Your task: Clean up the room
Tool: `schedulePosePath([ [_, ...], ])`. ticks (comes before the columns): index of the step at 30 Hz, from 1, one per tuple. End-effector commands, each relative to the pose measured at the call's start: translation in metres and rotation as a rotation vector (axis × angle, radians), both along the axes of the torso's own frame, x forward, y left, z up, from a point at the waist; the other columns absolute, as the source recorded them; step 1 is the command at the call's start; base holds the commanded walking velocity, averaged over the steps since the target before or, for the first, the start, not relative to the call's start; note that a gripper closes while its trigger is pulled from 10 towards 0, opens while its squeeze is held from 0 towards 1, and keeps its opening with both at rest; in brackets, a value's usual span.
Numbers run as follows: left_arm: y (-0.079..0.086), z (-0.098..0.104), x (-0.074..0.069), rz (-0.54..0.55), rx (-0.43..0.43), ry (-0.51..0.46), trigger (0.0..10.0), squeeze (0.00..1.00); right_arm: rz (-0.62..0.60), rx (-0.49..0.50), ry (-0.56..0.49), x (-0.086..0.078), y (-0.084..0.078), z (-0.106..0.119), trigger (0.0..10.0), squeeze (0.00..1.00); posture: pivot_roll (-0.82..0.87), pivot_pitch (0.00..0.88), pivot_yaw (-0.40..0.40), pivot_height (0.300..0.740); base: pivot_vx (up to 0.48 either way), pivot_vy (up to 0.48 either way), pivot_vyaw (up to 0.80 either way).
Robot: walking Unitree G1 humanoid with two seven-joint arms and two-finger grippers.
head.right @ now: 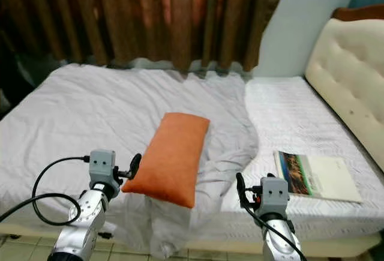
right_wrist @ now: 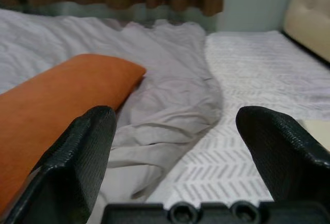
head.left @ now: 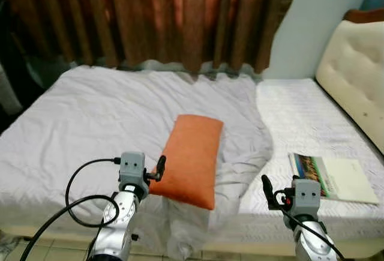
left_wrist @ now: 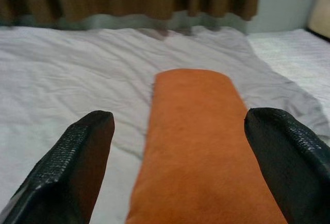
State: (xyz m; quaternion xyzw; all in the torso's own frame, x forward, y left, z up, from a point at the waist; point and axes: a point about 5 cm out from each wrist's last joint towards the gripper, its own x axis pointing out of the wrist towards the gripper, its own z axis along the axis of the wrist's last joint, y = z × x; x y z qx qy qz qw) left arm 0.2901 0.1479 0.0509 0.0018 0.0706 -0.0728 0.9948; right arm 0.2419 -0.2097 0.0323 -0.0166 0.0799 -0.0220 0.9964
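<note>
An orange pillow (head.left: 192,159) lies lengthwise on the crumpled grey sheet (head.left: 114,117) that covers the left part of the bed. A book (head.left: 333,177) lies flat on the bare white mattress (head.left: 300,117) near the front right. My left gripper (head.left: 159,168) hovers at the pillow's near left corner; in the left wrist view it is open, with the pillow (left_wrist: 198,141) straight ahead between its fingers (left_wrist: 77,167). My right gripper (head.left: 265,186) is open over the bed's front edge, between the pillow and the book, holding nothing.
Brown curtains (head.left: 180,15) hang behind the bed. A cream padded headboard (head.left: 354,69) stands at the right. The sheet's bunched edge (head.left: 252,159) drapes over the front of the mattress. Tiled floor (head.left: 54,252) shows below the bed's front edge.
</note>
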Motion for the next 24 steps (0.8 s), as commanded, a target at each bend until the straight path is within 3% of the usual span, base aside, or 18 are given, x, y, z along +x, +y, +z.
schedulePosePath([
  [1, 0.0020, -0.0017, 0.0012, 0.002, -0.007, 0.016, 10.0, 0.00, 0.000, -0.004, 0.000, 0.0026, -0.0005, 0.0019, 10.0, 0.00, 0.00, 0.019, -0.028, 0.740, 0.398, 0.266, 0.00],
  [10, 0.0020, -0.0004, 0.0026, -0.009, 0.005, 0.015, 10.0, 0.00, 0.018, 0.026, 0.006, 0.0075, 0.0069, 0.0011, 10.0, 0.00, 0.00, 0.025, -0.022, 0.740, 0.384, 0.287, 0.00],
  [13, 0.0018, -0.0001, 0.0028, -0.011, 0.006, 0.014, 10.0, 0.00, 0.024, 0.022, 0.016, 0.0084, 0.0077, 0.0001, 10.0, 0.00, 0.00, 0.026, -0.022, 0.740, 0.379, 0.296, -0.80],
  [16, 0.0014, 0.0002, 0.0032, -0.017, 0.014, 0.016, 10.0, 0.00, 0.017, 0.021, 0.014, 0.0097, 0.0068, 0.0001, 10.0, 0.00, 0.00, 0.032, -0.021, 0.740, 0.379, 0.294, 0.00],
  [21, 0.0001, 0.0008, 0.0052, -0.042, 0.046, 0.022, 10.0, 0.00, 0.014, 0.024, 0.017, 0.0102, 0.0073, -0.0012, 10.0, 0.00, 0.00, 0.036, -0.019, 0.740, 0.385, 0.286, 0.00],
  [24, 0.0016, 0.0018, 0.0105, -0.067, 0.115, 0.034, 10.0, 0.00, 0.008, 0.017, 0.019, 0.0097, 0.0071, -0.0017, 10.0, 0.00, 0.00, 0.036, -0.013, 0.740, 0.465, 0.000, 0.00],
])
